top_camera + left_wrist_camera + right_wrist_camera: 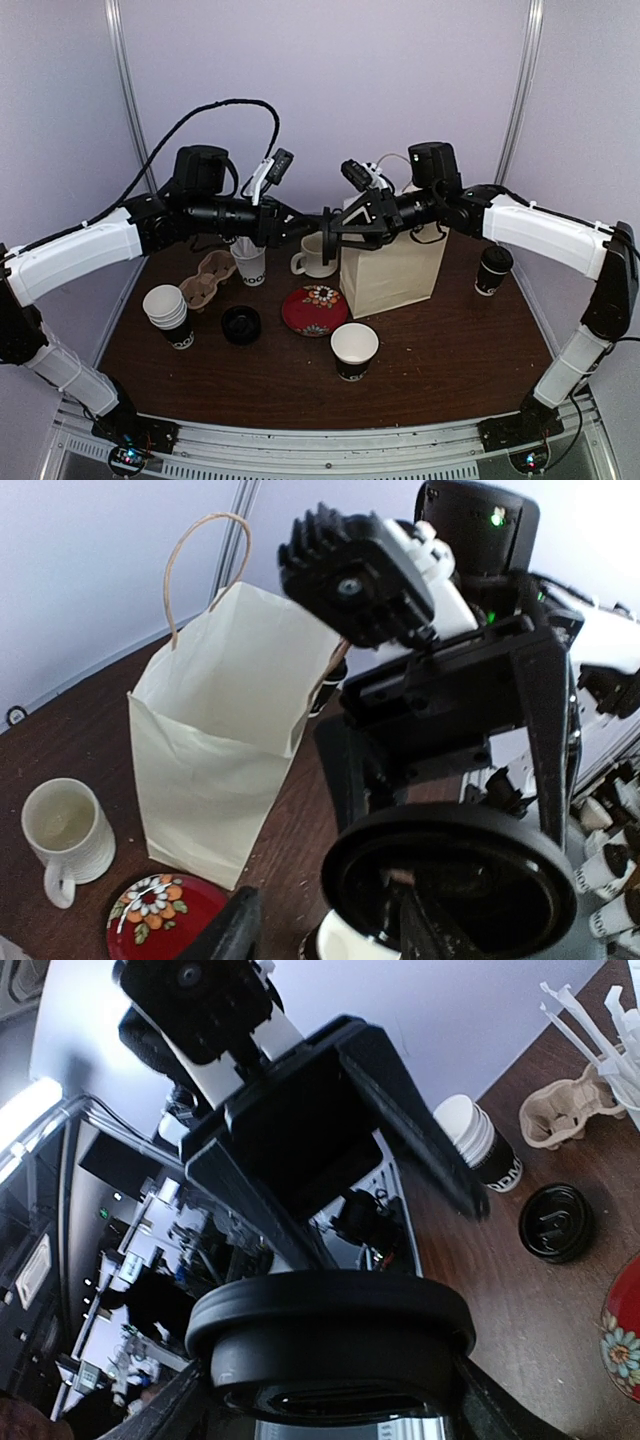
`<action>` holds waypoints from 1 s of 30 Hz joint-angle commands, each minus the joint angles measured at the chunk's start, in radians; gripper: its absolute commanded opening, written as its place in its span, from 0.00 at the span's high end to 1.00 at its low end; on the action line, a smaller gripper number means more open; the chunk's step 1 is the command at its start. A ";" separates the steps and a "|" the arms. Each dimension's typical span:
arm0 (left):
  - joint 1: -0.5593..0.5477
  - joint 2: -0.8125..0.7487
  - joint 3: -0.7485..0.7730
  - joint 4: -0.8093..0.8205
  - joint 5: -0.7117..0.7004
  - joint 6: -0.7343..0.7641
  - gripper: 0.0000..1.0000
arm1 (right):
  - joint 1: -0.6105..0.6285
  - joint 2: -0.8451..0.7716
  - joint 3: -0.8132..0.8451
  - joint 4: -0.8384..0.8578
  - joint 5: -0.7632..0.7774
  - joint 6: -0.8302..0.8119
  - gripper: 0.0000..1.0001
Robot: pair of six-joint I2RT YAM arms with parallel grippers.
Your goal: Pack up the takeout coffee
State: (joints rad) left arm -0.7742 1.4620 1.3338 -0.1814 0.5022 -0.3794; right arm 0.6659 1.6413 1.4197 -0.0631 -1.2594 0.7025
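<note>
1. Desk: dark brown top. Both arms reach inward and meet in the air above its middle.

2. Paper bag: cream, standing upright right of centre with its mouth open upward. One twine handle is raised in the left wrist view.

3. Right end effector: its fingers bear on both sides of a black lid, so it is judged to be gripping the loose lid. It comes in from the bag's side and is the nearer arm to the bag.

4. Left end effector: it faces the right one, nose to nose. Its jaws are parted; one finger stands clear of the lid, and the other overlaps it in the wrist view, so contact there is not established.

5. Loose cup lid: held aloft between the two end effectors, beside the bag's upper left edge. It has no cup body attached, and it is held on edge.

6. Coffee cup: black, lidded and upright on the desk just right of the bag, not yet packed.

Finding: the bag mouth lies to the right of the held lid and slightly below it. The placement is judged to fall to the right arm, which must carry the lid over the open cup on the desk and bring it level before lowering.
</note>
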 commanded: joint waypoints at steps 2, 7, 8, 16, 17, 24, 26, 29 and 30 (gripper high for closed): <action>-0.003 -0.116 -0.035 -0.147 -0.076 0.167 0.46 | 0.001 -0.111 0.085 -0.580 0.115 -0.522 0.24; -0.003 -0.157 -0.045 -0.295 -0.238 0.241 0.45 | 0.007 -0.152 0.119 -0.872 0.290 -0.857 0.23; -0.003 -0.168 -0.057 -0.302 -0.262 0.241 0.45 | 0.011 -0.154 0.132 -0.921 0.325 -0.915 0.23; -0.003 -0.229 -0.143 -0.269 -0.306 0.236 0.44 | 0.074 -0.116 0.248 -1.153 0.647 -1.199 0.23; -0.003 -0.232 -0.144 -0.273 -0.317 0.240 0.44 | 0.088 -0.104 0.263 -1.171 0.675 -1.219 0.23; -0.003 -0.248 -0.153 -0.300 -0.338 0.269 0.43 | 0.214 0.016 0.349 -1.277 0.843 -1.290 0.22; -0.004 -0.255 -0.159 -0.304 -0.347 0.275 0.43 | 0.243 0.056 0.373 -1.301 0.866 -1.294 0.22; -0.004 -0.268 -0.174 -0.302 -0.364 0.281 0.44 | 0.279 0.112 0.408 -1.328 0.895 -1.302 0.22; -0.004 -0.273 -0.179 -0.300 -0.366 0.283 0.43 | 0.288 0.134 0.427 -1.338 0.904 -1.303 0.22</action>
State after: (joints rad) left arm -0.7742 1.2198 1.1797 -0.4934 0.1669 -0.1238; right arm 0.9173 1.7229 1.7832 -1.3239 -0.4465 -0.5636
